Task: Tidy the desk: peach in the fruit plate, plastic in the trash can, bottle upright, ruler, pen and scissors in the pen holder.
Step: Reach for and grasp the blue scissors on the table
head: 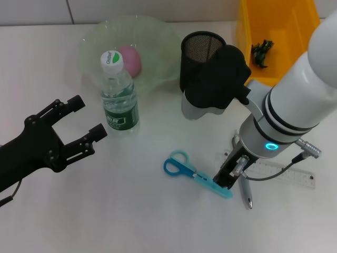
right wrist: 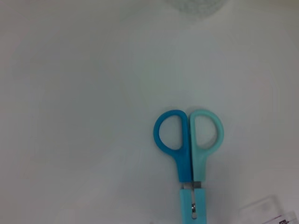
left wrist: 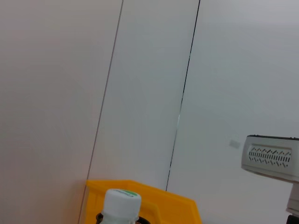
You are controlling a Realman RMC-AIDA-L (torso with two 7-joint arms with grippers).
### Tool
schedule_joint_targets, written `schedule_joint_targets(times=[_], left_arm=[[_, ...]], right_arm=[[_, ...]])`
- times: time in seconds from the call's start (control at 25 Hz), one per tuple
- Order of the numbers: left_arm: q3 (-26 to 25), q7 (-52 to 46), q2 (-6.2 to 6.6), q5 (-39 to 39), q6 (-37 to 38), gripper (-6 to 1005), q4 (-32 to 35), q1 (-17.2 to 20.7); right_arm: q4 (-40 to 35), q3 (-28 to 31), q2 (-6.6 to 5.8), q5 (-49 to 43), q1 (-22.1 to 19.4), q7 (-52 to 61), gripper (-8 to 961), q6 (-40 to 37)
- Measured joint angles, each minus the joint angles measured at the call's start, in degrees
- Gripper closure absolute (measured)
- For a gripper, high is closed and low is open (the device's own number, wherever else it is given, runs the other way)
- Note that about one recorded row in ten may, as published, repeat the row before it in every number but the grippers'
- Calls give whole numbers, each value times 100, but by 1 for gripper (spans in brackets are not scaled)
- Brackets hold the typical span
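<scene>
The blue and teal plastic scissors [head: 196,174] could be nudged aside if the right gripper [head: 225,179], its closure indiscernible, lands off-centre; the left gripper [head: 79,122] is spread

A pink peach [head: 131,59] sits in the pale green fruit plate [head: 158,47] at the far side; a capped water bottle [head: 118,92] stands upright just in front. The black mesh pen holder [head: 197,52] stands right of the plate. Blue-handled scissors [head: 195,173], closed, lie flat nearer, with a clear ruler [head: 287,174] and a pen [head: 247,194] to their right. The yellow trash can [head: 279,31] holds dark plastic [head: 261,51].
</scene>
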Motion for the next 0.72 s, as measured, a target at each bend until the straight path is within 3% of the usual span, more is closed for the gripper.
schedule_joint_targets(times=[0.28,0.72], left_arm=[[0,8,-6,6,0,139,0,25],[0,32,-8,16,-1,139,-13,38]], right_arm=[[25,-146,2,53,-12,9,664,154],[337,-327,-1,211,8,20,669,477]])
